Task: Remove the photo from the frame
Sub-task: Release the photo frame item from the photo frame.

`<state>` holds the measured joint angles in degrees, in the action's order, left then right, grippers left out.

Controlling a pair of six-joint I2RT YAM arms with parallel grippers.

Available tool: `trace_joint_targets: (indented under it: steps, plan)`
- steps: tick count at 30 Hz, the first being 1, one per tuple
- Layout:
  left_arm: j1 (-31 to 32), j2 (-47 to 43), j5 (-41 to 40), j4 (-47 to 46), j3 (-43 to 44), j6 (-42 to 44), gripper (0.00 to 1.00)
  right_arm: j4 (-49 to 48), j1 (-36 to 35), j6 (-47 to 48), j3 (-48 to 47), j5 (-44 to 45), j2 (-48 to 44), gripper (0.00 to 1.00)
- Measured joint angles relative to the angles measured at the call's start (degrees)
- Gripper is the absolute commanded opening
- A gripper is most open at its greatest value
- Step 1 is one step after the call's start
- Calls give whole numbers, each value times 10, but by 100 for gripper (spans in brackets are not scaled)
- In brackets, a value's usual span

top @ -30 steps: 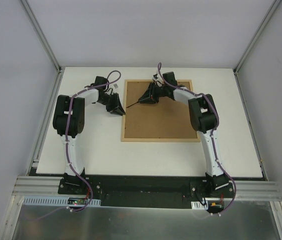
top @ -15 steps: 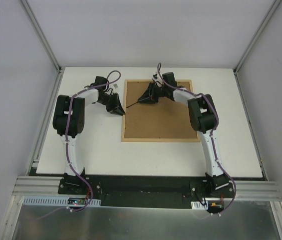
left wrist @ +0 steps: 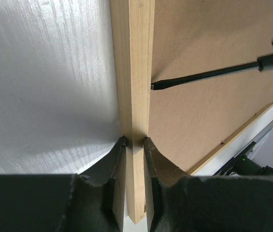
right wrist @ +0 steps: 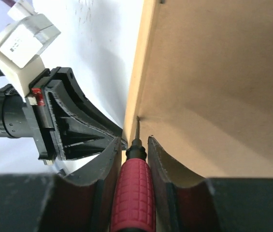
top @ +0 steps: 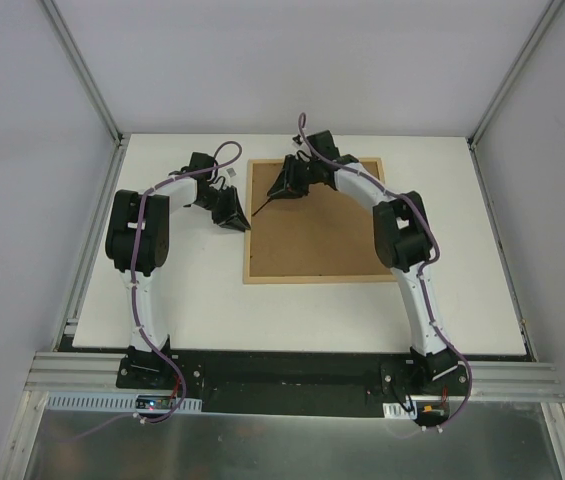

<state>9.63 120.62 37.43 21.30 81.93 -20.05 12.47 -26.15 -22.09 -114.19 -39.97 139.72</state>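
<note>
Table: white, frame back up
Left gripper: clamps frame's left edge
Right gripper: grips screwdriver, tip at that edge

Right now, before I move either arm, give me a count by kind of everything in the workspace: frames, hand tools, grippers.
Frames: 1, the light-wood rectangular frame with brown fibreboard back, lying back-up.
Tools: 1, the red-handled screwdriver with black shaft, held in the right gripper.
Grippers: 2, the right gripper and the left gripper, which is clamped on the frame's wooden rail.
Total: 4
</note>
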Motion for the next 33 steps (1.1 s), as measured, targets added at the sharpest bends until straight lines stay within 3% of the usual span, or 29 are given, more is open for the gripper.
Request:
trace_joint_targets:
  steps: [5, 13, 16, 20, 27, 33]
  plan:
    - [0, -4, -2, 5, -3, 0, 0, 99, -55, 47, -48, 127, -33, 0]
    - [1, -14, -10, 25, -12, 1, 0, 149, -93, 59, -58, 199, -51, 0]
    - [2, -17, -15, 27, -12, 1, 15, 154, -92, 59, -58, 199, -53, 0]
    - [5, -20, -24, 26, -10, 3, 33, 154, -71, 50, -35, 134, -63, 0]
    - [4, 1, -36, 20, 89, 4, 36, 76, 37, 6, 1, -9, -70, 0]
    - [4, 63, -57, 6, 197, 4, 36, 44, 94, -10, -28, -36, -66, 0]
